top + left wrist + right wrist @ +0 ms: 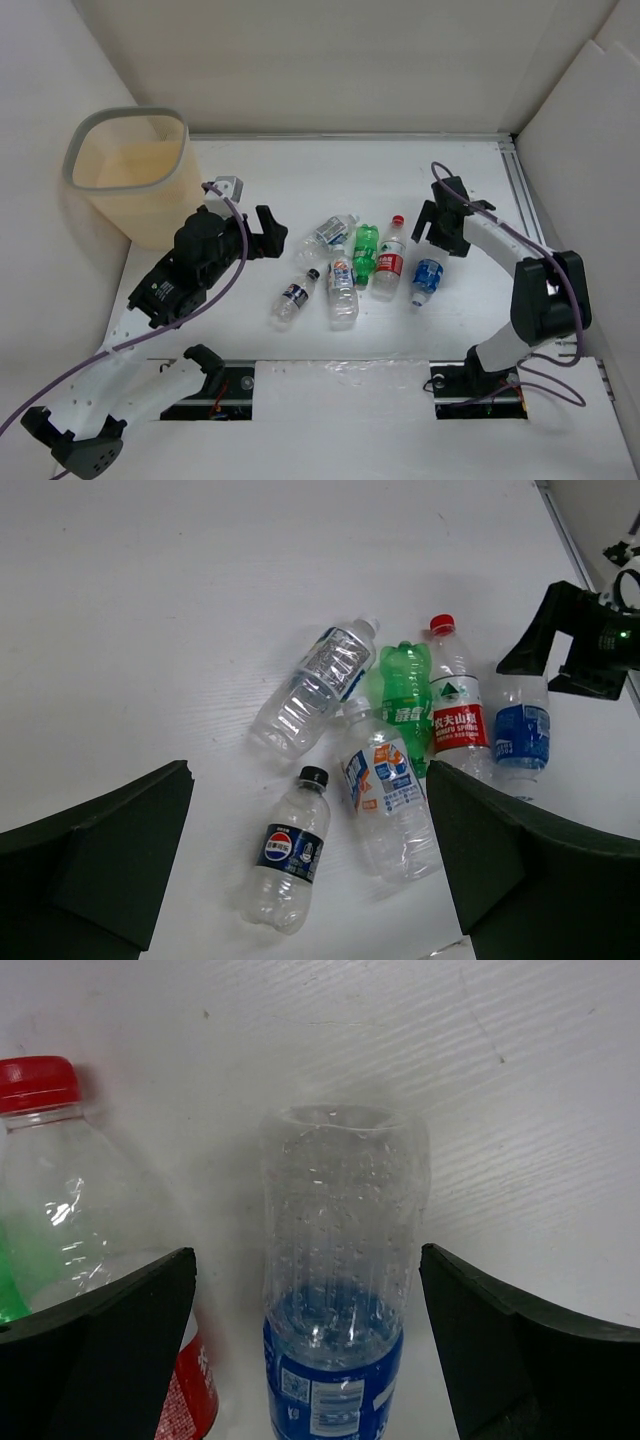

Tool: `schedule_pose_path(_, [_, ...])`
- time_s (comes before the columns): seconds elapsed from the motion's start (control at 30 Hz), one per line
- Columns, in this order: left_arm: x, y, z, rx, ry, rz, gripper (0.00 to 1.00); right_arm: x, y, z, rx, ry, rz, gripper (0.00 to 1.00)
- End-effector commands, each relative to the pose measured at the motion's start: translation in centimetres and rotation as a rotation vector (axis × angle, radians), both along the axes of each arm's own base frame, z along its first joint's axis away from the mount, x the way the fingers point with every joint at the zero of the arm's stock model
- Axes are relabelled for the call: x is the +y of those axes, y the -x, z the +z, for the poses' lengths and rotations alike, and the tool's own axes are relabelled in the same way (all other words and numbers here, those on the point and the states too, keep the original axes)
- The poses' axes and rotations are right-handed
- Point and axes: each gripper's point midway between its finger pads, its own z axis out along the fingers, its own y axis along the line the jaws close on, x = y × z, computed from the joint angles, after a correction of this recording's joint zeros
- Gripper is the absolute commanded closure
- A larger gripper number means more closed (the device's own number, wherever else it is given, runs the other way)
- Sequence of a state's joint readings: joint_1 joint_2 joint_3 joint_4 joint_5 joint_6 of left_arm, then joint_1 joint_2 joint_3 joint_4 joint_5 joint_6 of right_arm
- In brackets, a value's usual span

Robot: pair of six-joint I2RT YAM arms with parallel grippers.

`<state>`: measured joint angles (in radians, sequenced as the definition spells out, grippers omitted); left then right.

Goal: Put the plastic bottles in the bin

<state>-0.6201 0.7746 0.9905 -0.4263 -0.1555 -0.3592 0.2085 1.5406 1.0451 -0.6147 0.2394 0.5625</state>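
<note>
Six plastic bottles lie in a cluster mid-table: a clear one (326,233), the green one (365,250), the red-capped one (389,258), a blue-labelled one (428,278), an orange-and-blue-labelled one (342,285) and a dark-labelled one (295,295). The beige bin (130,170) stands at the far left. My left gripper (278,238) is open and empty, above the table left of the cluster; its wrist view looks down on the dark-labelled bottle (287,855). My right gripper (432,238) is open, with a finger either side of the blue-labelled bottle (340,1260), not touching it.
White walls close in the table on the left, back and right. A metal rail (520,190) runs along the right edge. The red-capped bottle (60,1200) lies close beside my right gripper's left finger (110,1350).
</note>
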Motion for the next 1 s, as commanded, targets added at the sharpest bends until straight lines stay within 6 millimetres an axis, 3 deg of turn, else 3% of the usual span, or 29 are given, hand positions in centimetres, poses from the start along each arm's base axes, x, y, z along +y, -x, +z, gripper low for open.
schedule_pose_path(0.0, [-0.4, 0.2, 1.4, -0.051, 0.033, -0.033, 0.0, 0.6, -1.0, -2.1, 0.024, -0.047, 0.023, 0.04])
schedule_pose_path(0.1, [-0.6, 0.3, 1.4, -0.049, 0.036, -0.044, 0.0, 0.4, -0.8, -3.8, 0.072, -0.043, 0.025, 0.12])
schedule_pose_path(0.23, [-0.7, 0.4, 1.4, -0.047, 0.038, -0.052, 0.0, 0.1, -0.5, -4.1, 0.084, -0.049, 0.028, 0.12])
schedule_pose_path(0.33, [-1.0, 0.6, 1.4, -0.044, 0.044, -0.073, 0.0, -0.3, -0.8, -3.9, 0.081, -0.065, 0.038, 0.35])
schedule_pose_path(0.4, [-1.3, 0.6, 1.2, -0.03, 0.049, -0.082, 0.0, -0.6, -1.2, -3.5, 0.067, -0.101, 0.043, 0.71])
schedule_pose_path(0.43, [-1.3, 0.6, 1.7, -0.04, 0.056, -0.082, 0.0, -0.7, -1.3, -2.9, 0.051, -0.114, 0.04, 0.97])
schedule_pose_path(0.5, [-2.2, 0.7, 1.9, -0.041, 0.073, -0.124, 0.0, -0.9, -1.8, -1.6, 0.017, -0.117, 0.033, 1.0])
schedule_pose_path(0.57, [-3.7, 1.3, 3.4, -0.059, 0.114, -0.211, 0.0, -0.8, -2.3, 1.4, -0.057, -0.113, 0.041, 1.0])
schedule_pose_path(0.6, [-4.8, 0.9, 3.5, -0.049, 0.137, -0.238, 0.0, -0.1, -3.0, 3.6, -0.111, -0.115, 0.047, 1.0])
schedule_pose_path(0.63, [-5.6, 1.0, 4.7, -0.065, 0.171, -0.271, 0.0, 0.3, -3.1, 6.3, -0.182, -0.123, 0.063, 1.0])
schedule_pose_path(0.67, [-6.6, 0.9, 4.9, -0.059, 0.197, -0.309, 0.0, 0.9, -3.4, 8.3, -0.243, -0.136, 0.072, 1.0])
schedule_pose_path(0.7, [-8.3, 1.2, 6.4, -0.088, 0.263, -0.389, 0.0, 2.4, -3.4, 10.2, -0.295, -0.173, 0.117, 1.0])
schedule_pose_path(0.73, [-9.8, 0.6, 6.2, -0.069, 0.277, -0.423, 0.0, 3.2, -3.5, 12.3, -0.355, -0.202, 0.146, 1.0])
schedule_pose_path(0.77, [-11.5, 1.1, 7.1, -0.082, 0.29, -0.48, 0.0, 3.9, -3.8, 16.4, -0.487, -0.245, 0.182, 1.0])
schedule_pose_path(0.83, [-14.1, 0.8, 7.9, -0.092, 0.29, -0.526, 0.0, 7.2, -2.9, 21.0, -0.625, -0.367, 0.324, 1.0])
schedule_pose_path(0.87, [-17.0, 1.2, 6.8, -0.059, 0.264, -0.582, 0.0, 8.2, -3.0, 23.8, -0.729, -0.411, 0.386, 1.0])
schedule_pose_path(0.9, [-18.3, 1.4, 8.8, -0.101, 0.274, -0.61, 0.0, 9.1, -2.1, 25.9, -0.789, -0.451, 0.447, 1.0])
schedule_pose_path(0.93, [-19.3, 1.2, 9.5, -0.127, 0.274, -0.61, 0.0, 10.7, -0.9, 27.7, -0.817, -0.524, 0.542, 1.0])
schedule_pose_path(0.97, [-21.0, 0.9, 8.7, -0.114, 0.254, -0.623, 0.0, 11.6, -0.4, 29.4, -0.853, -0.552, 0.599, 1.0])
